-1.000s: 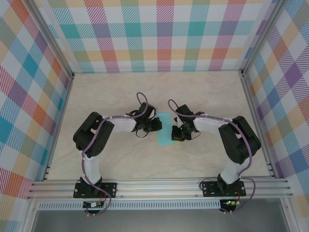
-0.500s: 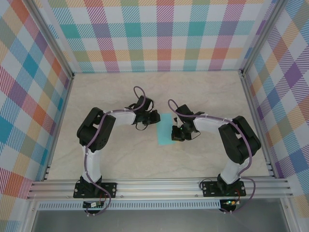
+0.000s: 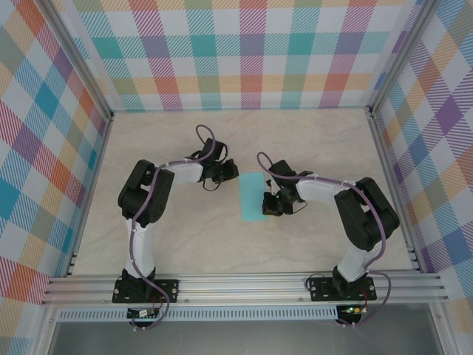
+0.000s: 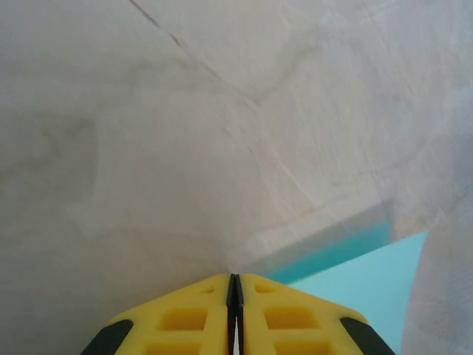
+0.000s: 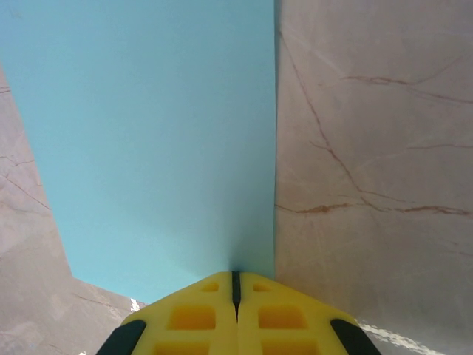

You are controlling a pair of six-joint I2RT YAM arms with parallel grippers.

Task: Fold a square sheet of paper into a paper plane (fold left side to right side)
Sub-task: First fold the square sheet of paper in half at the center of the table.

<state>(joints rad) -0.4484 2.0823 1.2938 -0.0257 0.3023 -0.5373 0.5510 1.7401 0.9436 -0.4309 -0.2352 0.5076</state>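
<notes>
The square sheet of paper (image 3: 251, 197) lies flat mid-table as a narrow turquoise rectangle, folded in half; no paper plane is in view. My left gripper (image 3: 235, 171) is shut and empty, its tip (image 4: 233, 276) low over bare table just off the sheet's far left corner (image 4: 362, 277). My right gripper (image 3: 267, 205) is also shut, with nothing between the fingers. In the right wrist view its tip (image 5: 236, 274) rests on the paper (image 5: 162, 140) close to the sheet's right edge.
The marble-look table (image 3: 170, 237) is boxed in by pastel checked walls (image 3: 251, 52) at the back and both sides. An aluminium rail (image 3: 244, 285) carrying both arm bases runs along the near edge.
My left gripper has slid toward the back wall along the sheet's left side, from beside its middle to its far corner. The right arm and the paper have stayed put.
</notes>
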